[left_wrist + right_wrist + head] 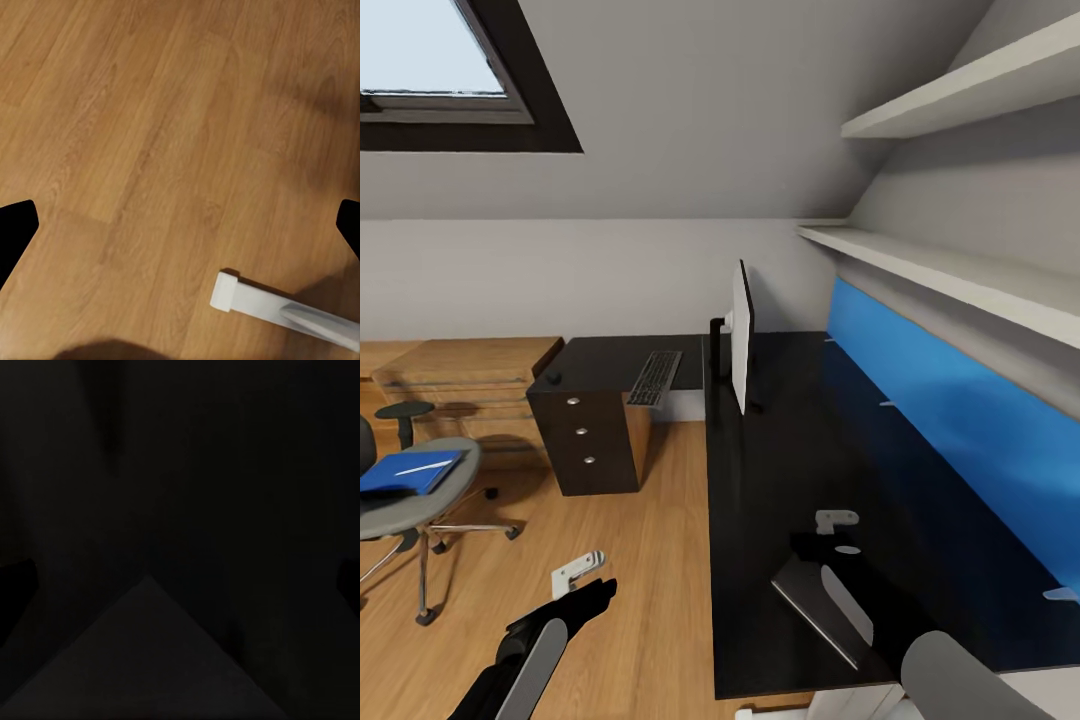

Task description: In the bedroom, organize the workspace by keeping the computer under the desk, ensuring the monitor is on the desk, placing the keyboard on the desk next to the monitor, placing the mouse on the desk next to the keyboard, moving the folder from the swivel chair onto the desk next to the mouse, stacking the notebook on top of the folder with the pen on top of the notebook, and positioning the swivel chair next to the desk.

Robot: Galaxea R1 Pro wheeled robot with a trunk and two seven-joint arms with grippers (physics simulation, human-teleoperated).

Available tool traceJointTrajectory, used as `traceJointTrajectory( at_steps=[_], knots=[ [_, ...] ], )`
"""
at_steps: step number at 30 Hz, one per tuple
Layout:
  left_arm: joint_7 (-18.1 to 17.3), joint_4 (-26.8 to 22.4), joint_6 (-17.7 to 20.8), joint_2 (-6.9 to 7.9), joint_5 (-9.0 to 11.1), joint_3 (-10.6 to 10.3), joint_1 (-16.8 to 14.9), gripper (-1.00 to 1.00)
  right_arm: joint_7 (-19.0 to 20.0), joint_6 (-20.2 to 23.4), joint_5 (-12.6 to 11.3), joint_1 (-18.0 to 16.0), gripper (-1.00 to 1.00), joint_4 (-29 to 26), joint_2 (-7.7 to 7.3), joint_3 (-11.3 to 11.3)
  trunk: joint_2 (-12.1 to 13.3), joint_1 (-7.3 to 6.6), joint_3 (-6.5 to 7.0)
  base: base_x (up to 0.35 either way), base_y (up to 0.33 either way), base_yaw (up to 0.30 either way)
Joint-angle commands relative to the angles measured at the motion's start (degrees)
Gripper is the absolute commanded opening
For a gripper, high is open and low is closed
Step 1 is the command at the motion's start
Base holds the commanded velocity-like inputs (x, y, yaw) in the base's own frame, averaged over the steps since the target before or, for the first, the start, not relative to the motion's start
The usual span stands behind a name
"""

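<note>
- Meanwhile, your folder [405,472] lay flat on the chair [420,500] seat, pen [428,465] on top; probably light, stiff and slippery, best pinched at an overhanging edge.
- Your left gripper [578,573] hung over floor [150,150], right gripper [836,522] over the desk [780,500]; both looked spread, empty.

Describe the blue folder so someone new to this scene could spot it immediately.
Start at the large glossy black desk, then look across the wood floor to the grey upholstered swivel chair at the head view's left edge. On its seat lies the flat bright-blue rectangular folder, the seat's only vivid colour, a thin pale pen resting on top.
</note>
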Motion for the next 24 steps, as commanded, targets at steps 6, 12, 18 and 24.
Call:
traceJointTrajectory(
  at_steps=[6, 12, 18, 24],
  knots=[
    [0.9, -0.3, 0.1, 0.05, 0.6, -0.2, -0.1, 1.00, -0.6, 0.2, -0.5, -0.1, 1.00, 0.8, -0.03, 0.4, -2.5, 1.33, -1.16, 0.000, 0.000, 0.000],
    [1.0, -0.3, 0.1, 0.05, 0.7, -0.2, 0.0, 1.00, -0.6, 0.2, -0.5, -0.1, 1.00, 1.0, 0.41, 0.4, -4.9, 2.65, -2.24, 0.000, 0.000, 0.000],
    [1.0, -0.3, 0.1, 0.05, 0.6, -0.2, 0.0, 1.00, -0.6, 0.2, -0.4, -0.1, 1.00, 1.0, 0.64, 0.4, -7.3, 3.97, -3.32, 0.000, 0.000, 0.000],
    [1.0, -0.4, 0.1, 0.05, 0.6, -0.2, -0.1, 1.00, -0.6, 0.2, -0.4, -0.1, 1.00, 1.0, 0.69, 0.5, -9.7, 5.29, -4.39, 0.000, 0.000, 0.000]
  ],
)
